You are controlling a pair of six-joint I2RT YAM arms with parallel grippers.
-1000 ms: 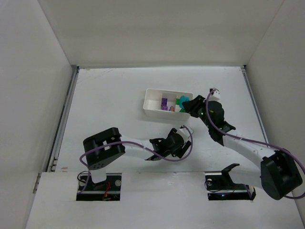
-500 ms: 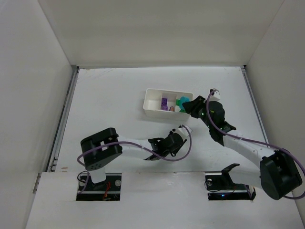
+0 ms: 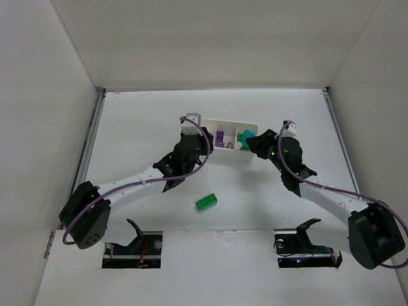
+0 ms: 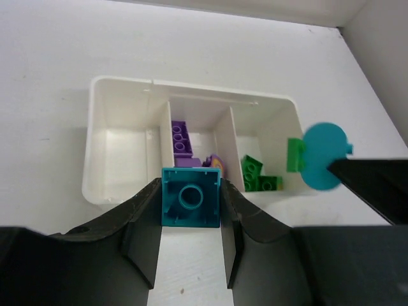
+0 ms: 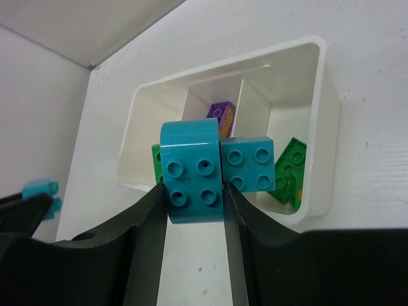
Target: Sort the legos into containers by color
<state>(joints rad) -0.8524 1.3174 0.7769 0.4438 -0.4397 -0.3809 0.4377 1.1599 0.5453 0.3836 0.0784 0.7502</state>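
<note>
The white tray (image 3: 237,125) has three compartments. In the left wrist view the tray (image 4: 94,137) shows an empty left one, purple bricks (image 4: 181,141) in the middle one and green bricks (image 4: 257,175) in the right one. My left gripper (image 4: 190,191) is shut on a teal brick (image 4: 190,197) just in front of the tray's near wall; from above it (image 3: 191,141) covers the tray's left end. My right gripper (image 5: 192,191) is shut on a cyan brick (image 5: 191,172) with a second cyan brick (image 5: 247,164) stuck to its side, at the tray's right end (image 3: 250,141). One green brick (image 3: 206,203) lies on the table.
White walls enclose the table on three sides. My two arms reach in from both sides and meet at the tray (image 5: 322,115). The left gripper's teal brick (image 5: 41,191) shows at the left edge of the right wrist view.
My left arm has swung from the near middle of the table up to the tray's left end, holding a teal brick. A green brick now shows where it was. The right arm has barely moved.
</note>
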